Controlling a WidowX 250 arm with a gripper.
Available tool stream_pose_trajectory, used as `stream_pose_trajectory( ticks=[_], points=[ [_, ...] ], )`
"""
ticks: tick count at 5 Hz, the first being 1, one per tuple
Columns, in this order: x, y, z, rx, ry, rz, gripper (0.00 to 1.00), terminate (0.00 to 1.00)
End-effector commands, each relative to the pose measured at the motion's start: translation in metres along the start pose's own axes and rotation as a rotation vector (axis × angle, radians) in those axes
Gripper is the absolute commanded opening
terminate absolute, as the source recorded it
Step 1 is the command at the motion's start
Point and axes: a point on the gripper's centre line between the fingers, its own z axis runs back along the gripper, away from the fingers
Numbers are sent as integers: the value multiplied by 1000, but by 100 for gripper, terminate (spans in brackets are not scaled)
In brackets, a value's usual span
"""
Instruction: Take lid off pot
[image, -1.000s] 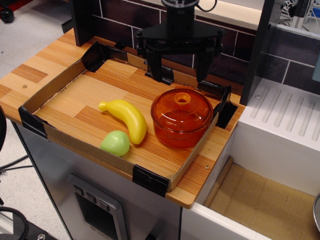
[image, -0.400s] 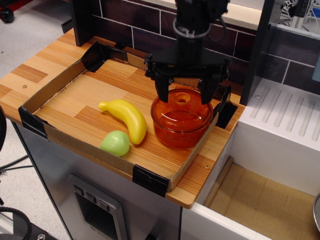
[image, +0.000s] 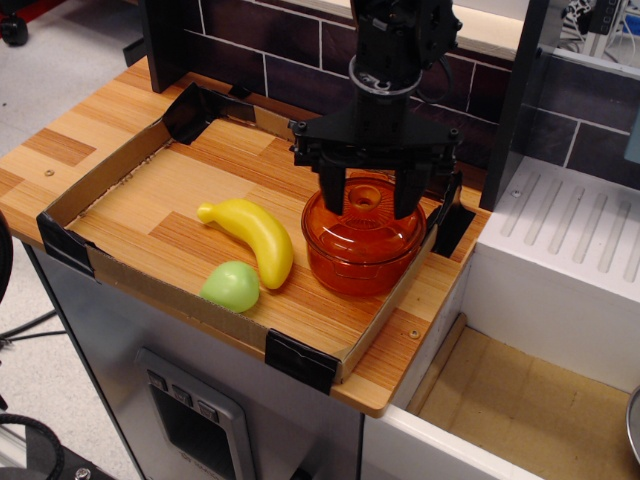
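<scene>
Since a second ago the black gripper (image: 369, 197) has been lowered, its open fingers now straddling the ring knob, nothing yet held. Directly beneath, the domed transparent orange lid (image: 364, 214) is seated on the round transparent orange pot (image: 362, 262); contents cannot be made out.

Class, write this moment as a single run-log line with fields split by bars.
phase: pre-grasp | end effector: open, fingers either side of lid knob | lid: on pot | banana, green ball: left of pot
</scene>
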Motion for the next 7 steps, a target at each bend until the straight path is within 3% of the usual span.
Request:
stream_pose_trajectory(
  ticks=[1, 2, 3, 4, 5, 6, 7],
  points=[
    [10, 6, 19, -37, -19, 15, 0, 0],
    [11, 9, 31, -46, -8, -2, 0, 0],
    [17, 6, 58, -80, 36, 7, 0, 0],
    [25, 8, 76, -116, 7, 36, 0, 0],
    [45, 25, 79, -89, 56, 61, 0, 0],
    [62, 51, 74, -82, 12, 76, 0, 0],
    [85, 72, 70, -64, 17, 120, 0, 0]
  ],
)
